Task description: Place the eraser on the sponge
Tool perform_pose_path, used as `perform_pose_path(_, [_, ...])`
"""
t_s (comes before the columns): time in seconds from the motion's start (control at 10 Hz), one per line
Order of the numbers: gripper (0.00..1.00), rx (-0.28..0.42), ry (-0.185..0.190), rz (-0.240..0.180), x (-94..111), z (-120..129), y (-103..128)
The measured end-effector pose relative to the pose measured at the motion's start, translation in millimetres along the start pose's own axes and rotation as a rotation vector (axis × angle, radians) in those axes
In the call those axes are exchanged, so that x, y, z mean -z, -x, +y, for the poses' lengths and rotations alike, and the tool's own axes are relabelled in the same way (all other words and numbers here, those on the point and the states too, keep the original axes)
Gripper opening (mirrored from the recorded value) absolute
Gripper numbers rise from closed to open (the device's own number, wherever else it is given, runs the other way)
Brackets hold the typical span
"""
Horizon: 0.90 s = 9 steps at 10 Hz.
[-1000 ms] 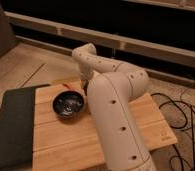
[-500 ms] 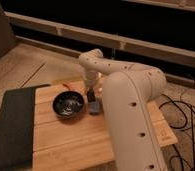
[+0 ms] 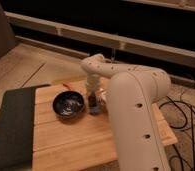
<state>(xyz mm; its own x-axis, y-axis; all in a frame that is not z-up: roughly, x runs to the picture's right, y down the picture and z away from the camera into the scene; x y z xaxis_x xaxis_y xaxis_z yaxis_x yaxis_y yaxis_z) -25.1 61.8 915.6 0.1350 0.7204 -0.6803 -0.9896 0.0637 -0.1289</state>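
Note:
My gripper (image 3: 93,101) points down at the wooden table (image 3: 76,137), just right of the black bowl (image 3: 68,105). A small dark block, the eraser (image 3: 94,107), sits at the gripper's tip; I cannot tell whether it is held. A pale-blue patch, the sponge (image 3: 102,103), shows right under the gripper's tip. The bulky white arm fills the right foreground and covers the table behind it.
A dark grey mat (image 3: 11,125) covers the table's left end. A thin orange item (image 3: 66,86) lies behind the bowl. Black cables (image 3: 187,117) run over the floor on the right. A low wall and dark railing stand behind the table.
The gripper has moved right and down, from behind the bowl to its right side. The arm's bulk has swung rightward across the view.

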Motion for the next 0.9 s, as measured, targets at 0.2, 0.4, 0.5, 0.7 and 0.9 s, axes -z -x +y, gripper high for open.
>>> perform_pose_path(0.2, [0.61,-0.005,-0.005,0.013,-3.9,-0.4,-2.8])
perform_pose_path(0.4, [0.61,-0.007,-0.015,0.021,-5.2,-1.1,-3.9])
perform_pose_path(0.5, [0.61,-0.007,-0.02,0.021,-4.4,-1.5,-3.9])
perform_pose_path(0.7, [0.61,-0.003,-0.024,0.018,-2.9,-0.5,-4.2])
perform_pose_path(0.9, [0.61,0.013,-0.013,0.01,-0.9,4.9,-4.1])
